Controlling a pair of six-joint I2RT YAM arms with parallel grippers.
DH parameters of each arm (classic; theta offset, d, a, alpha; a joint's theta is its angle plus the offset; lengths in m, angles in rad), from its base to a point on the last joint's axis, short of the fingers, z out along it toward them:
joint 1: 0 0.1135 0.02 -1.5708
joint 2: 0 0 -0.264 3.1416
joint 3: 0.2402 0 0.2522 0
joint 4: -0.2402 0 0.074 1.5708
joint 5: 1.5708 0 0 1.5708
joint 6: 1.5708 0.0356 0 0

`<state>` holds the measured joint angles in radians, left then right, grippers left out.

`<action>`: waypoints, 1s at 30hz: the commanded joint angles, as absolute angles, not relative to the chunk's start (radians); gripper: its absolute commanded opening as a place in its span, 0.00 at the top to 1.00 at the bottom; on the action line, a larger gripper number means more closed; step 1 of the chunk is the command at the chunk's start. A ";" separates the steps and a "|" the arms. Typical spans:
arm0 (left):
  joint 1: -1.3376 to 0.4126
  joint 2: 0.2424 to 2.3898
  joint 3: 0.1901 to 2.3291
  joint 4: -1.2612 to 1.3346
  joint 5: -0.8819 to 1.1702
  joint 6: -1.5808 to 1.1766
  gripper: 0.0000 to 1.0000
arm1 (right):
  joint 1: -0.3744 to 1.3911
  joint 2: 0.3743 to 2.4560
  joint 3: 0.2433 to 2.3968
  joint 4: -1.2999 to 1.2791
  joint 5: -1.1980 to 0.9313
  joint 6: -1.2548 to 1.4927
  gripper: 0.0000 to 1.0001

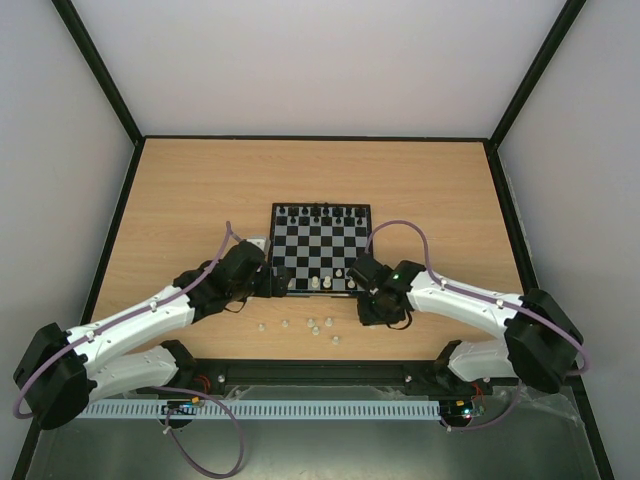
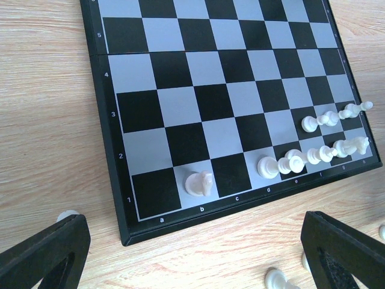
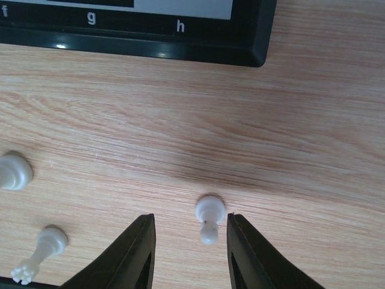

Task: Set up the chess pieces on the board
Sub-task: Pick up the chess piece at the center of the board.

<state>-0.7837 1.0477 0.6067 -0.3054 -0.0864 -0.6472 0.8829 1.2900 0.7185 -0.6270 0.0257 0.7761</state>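
One tiny white pawn [image 3: 210, 217] with a round head sits on the pale wooden surface [image 3: 283, 132] between the spread right claw [image 3: 189, 226]; the left claw [image 2: 195, 241] is also apart.

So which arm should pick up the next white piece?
Right, probably. The right end effector is open with a white piece between its fingers. The left end effector is open too, but aimed at a corner of the board.

White arms [image 1: 140, 320], purple cables [image 1: 412, 228], black end effectors [image 3: 189, 256]
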 commanded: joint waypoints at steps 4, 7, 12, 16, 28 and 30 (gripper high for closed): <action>-0.776 1.038 0.620 -0.301 -0.088 -0.641 0.01 | 0.906 1.336 0.692 -0.634 0.023 0.801 0.70; -0.776 1.040 0.619 -0.299 -0.086 -0.639 0.01 | 0.916 1.351 0.692 -0.635 0.025 0.803 0.70; -0.776 1.041 0.615 -0.295 -0.085 -0.639 0.01 | 0.924 1.365 0.689 -0.635 0.032 0.808 0.77; -0.776 1.040 0.614 -0.294 -0.084 -0.638 0.01 | 0.924 1.365 0.691 -0.644 0.041 0.810 0.86; -0.775 1.044 0.606 -0.291 -0.086 -0.639 0.01 | 0.912 1.385 0.945 -0.779 0.122 0.729 0.92; -0.773 1.038 0.604 -0.293 -0.089 -0.642 0.01 | 0.897 1.424 1.017 -0.808 0.127 0.689 0.92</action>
<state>-0.7837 1.0470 0.6067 -0.3042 -0.0860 -0.6468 0.9142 1.3727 0.8917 -0.6968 0.0830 0.7628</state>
